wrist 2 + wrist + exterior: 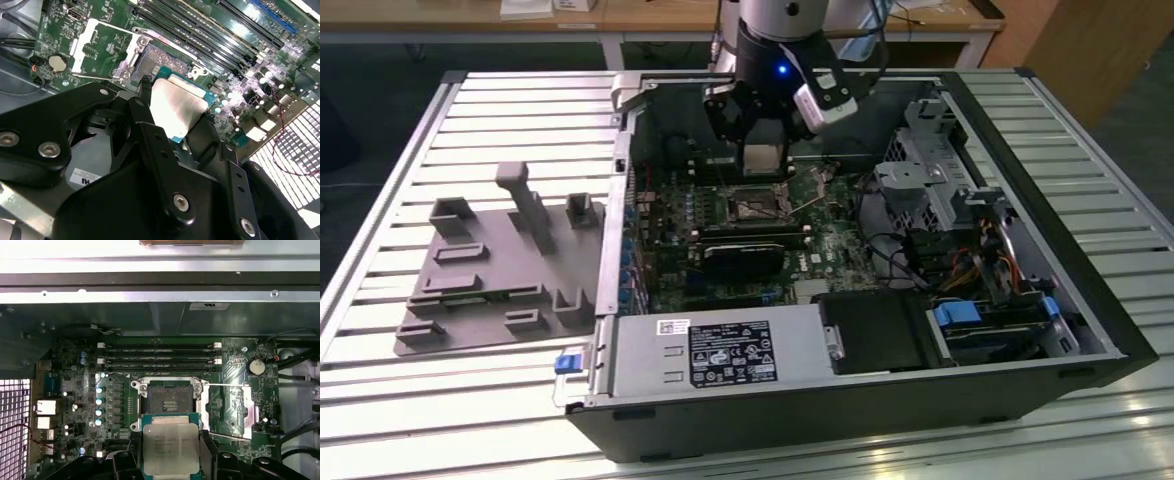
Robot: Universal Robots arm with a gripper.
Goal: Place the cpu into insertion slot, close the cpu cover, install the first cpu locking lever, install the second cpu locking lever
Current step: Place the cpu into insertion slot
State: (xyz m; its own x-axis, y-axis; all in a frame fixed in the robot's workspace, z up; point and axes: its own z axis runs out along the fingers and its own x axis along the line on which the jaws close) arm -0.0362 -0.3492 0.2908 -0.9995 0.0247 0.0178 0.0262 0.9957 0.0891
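First wrist view: the tool (pixel 171 460) pinches the cpu (pixel 171 446) by two opposite edges between its black fingers (pixel 207 454), silver top toward the camera. The chip hangs near the insertion slot (pixel 169 399) but apart from it (not yet seated), and the socket's contacts are bare. The cpu cover (pixel 252 415) lies swung open beside the slot, over the green motherboard (pixel 235 365).

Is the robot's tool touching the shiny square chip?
Touching. In the first wrist view, the tool has the cpu pinched between its black fingers, one pressed against each side edge.
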